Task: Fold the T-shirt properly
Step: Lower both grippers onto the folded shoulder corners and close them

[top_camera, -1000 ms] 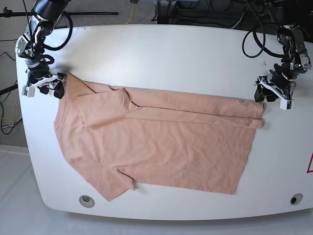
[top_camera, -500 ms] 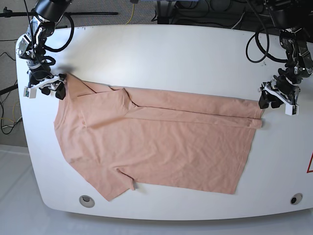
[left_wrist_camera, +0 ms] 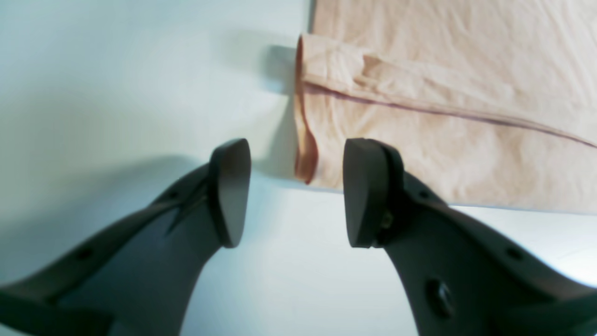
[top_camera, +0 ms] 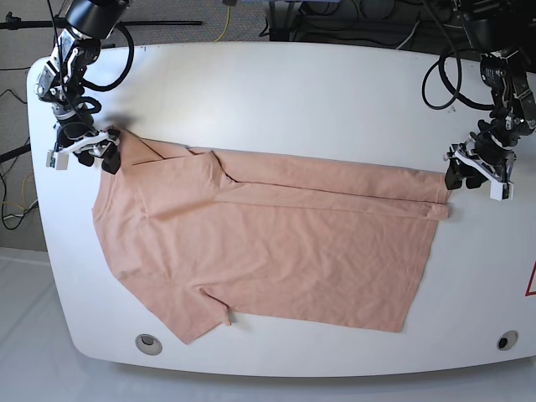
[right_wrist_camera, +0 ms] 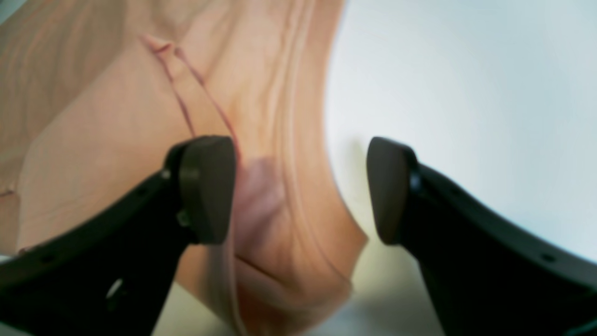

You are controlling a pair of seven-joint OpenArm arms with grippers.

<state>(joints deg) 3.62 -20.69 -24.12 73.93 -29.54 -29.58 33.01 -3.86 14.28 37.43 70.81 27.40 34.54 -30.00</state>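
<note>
The salmon-pink T-shirt lies flat on the white table, with its far long edge folded over towards the middle and a sleeve sticking out at the front left. My left gripper sits at the shirt's far right corner. In the left wrist view this gripper is open, and the shirt's hemmed corner lies just beyond the gap. My right gripper is at the far left corner. In the right wrist view it is open over a bunched fold of cloth.
Round holes are set in the table near its front left and front right. Cables and stands crowd the space behind the table's far edge. A red mark shows at the right edge.
The left gripper has drifted a little right and towards the front, staying at the shirt's corner. The right gripper has shifted slightly towards the shirt. The shirt lies as before.
</note>
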